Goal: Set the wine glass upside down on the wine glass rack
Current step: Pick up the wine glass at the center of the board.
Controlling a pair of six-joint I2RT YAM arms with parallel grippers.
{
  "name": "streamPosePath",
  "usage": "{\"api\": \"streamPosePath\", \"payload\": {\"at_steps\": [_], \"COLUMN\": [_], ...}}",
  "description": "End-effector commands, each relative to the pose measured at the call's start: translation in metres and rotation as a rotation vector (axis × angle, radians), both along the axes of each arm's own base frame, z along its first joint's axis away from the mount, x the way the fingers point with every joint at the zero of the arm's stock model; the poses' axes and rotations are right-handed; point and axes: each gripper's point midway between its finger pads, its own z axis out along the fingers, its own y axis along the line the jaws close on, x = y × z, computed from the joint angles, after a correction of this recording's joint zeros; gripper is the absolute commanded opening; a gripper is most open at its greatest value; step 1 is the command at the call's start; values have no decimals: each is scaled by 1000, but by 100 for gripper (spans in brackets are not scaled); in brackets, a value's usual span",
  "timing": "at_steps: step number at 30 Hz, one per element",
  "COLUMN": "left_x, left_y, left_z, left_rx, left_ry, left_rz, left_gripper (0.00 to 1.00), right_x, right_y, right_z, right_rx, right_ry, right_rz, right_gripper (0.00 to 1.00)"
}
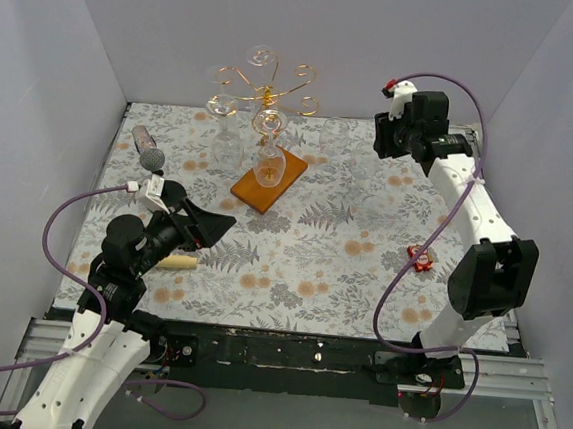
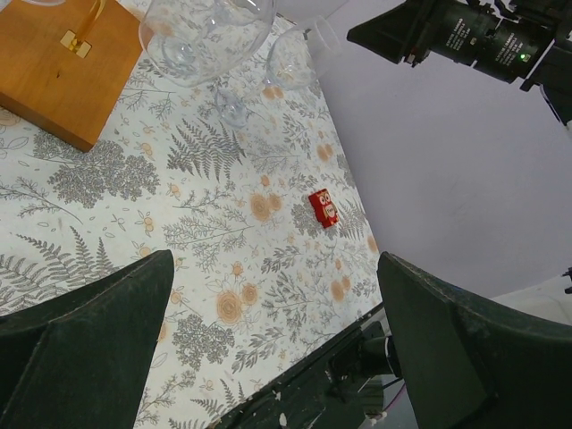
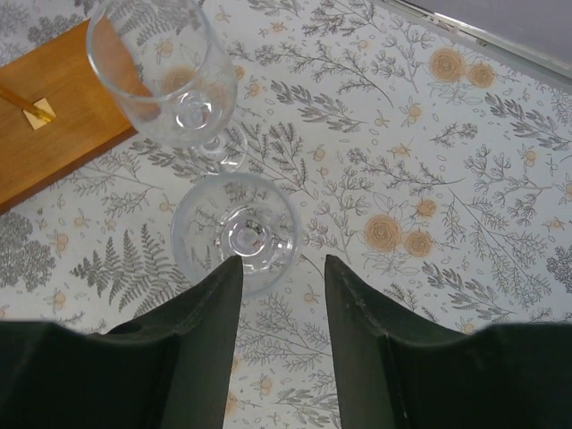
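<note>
The wine glass rack [image 1: 265, 87] is a copper wire tree on an orange-brown wooden base [image 1: 269, 181] at the back middle, and clear glasses hang among its arms. In the right wrist view a wine glass [image 3: 237, 234] stands upright on the floral cloth, just beyond my right gripper's left fingertip [image 3: 228, 273]. A second upright glass [image 3: 164, 76] stands beside the base [image 3: 54, 143]. My right gripper [image 3: 283, 261] hovers above them, jaws partly apart with only cloth between them. My left gripper [image 2: 274, 268] is wide open and empty at the front left [image 1: 217, 227].
A microphone [image 1: 147, 149] lies at the back left. A small red object [image 1: 421, 257] sits on the cloth at the right, also in the left wrist view [image 2: 323, 207]. A pale cylinder [image 1: 177, 261] lies by the left arm. White walls close in three sides.
</note>
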Motion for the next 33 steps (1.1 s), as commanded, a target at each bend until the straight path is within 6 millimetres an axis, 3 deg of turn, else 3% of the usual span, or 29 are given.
{"api": "streamPosePath", "payload": {"at_steps": [1, 7, 13, 33], "left_x": [-1, -1, 0, -3], "left_y": [3, 5, 5, 6], "left_z": [1, 0, -1, 0], "left_rx": [2, 6, 10, 7], "left_ry": [-3, -1, 0, -5], "left_rz": [21, 28, 29, 32], "left_gripper": [98, 98, 98, 98], "right_x": [23, 28, 30, 27], "right_y": [2, 5, 3, 8], "right_z": [22, 1, -11, -21], "right_rx": [-14, -85, -141, -210], "right_ry": [-64, -34, -23, -23], "right_rz": [-55, -60, -74, -64], "right_gripper": [46, 36, 36, 36]}}
